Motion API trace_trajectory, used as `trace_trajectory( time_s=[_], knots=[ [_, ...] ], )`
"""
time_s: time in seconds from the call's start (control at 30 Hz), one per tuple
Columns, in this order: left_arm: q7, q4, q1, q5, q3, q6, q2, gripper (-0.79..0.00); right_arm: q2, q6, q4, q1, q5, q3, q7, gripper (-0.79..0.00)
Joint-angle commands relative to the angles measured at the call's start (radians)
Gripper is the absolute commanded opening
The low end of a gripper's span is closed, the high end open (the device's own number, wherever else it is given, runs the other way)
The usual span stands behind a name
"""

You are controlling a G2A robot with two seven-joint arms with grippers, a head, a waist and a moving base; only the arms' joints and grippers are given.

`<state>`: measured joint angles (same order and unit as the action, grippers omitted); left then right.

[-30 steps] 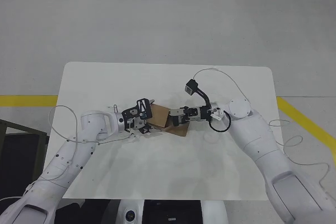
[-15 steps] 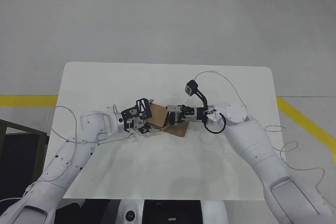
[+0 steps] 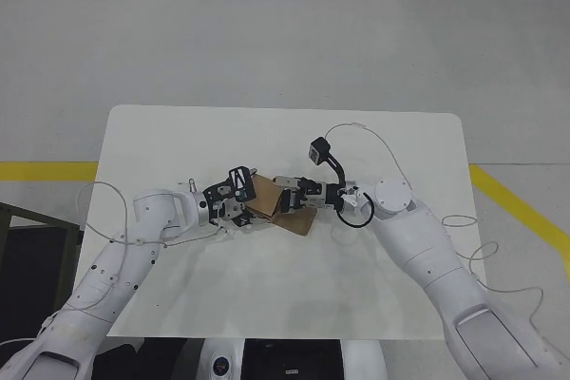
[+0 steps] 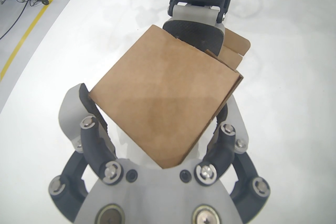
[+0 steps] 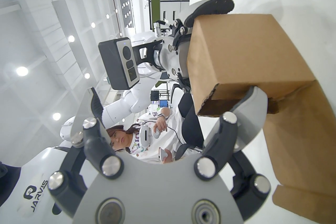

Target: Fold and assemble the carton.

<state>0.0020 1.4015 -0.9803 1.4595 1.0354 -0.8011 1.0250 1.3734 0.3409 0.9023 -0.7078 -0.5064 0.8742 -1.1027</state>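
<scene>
One carton (image 3: 269,201), two grippers, near the middle of the table (image 3: 380,285); you can't see inside the carton, and its loose flap (image 5: 302,143) runs off the right wrist view's edge. Your left gripper (image 4: 157,101) stands open around the carton, one fingertip half hidden behind it. Your right gripper (image 5: 172,100) stands spread, one finger (image 5: 252,101) tucked into the open end, the other in free air.

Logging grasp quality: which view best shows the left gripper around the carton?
Left wrist view: the left gripper stands open around the carton, close up. Top view shows it small; right wrist view partly hides it behind the carton.
</scene>
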Motion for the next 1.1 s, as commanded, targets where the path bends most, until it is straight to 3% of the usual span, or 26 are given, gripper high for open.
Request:
trace_trajectory(
  time_s=[0.0, 0.33, 1.07],
  knots=[
    [-0.015, 0.004, -0.003, -0.012, 0.004, -0.001, 0.0, 0.0, 0.004, 0.002, -0.005, 0.001, -0.002, -0.002, 0.011, 0.0],
    [-0.069, 0.014, -0.003, -0.048, 0.002, 0.005, 0.005, 0.0, 0.012, 0.051, 0.004, -0.016, 0.007, 0.008, 0.094, 0.0],
    [-0.127, 0.023, -0.019, -0.096, 0.018, -0.001, 0.005, 0.0, 0.02, 0.054, -0.006, -0.01, 0.02, 0.023, 0.058, 0.0]
  ],
)
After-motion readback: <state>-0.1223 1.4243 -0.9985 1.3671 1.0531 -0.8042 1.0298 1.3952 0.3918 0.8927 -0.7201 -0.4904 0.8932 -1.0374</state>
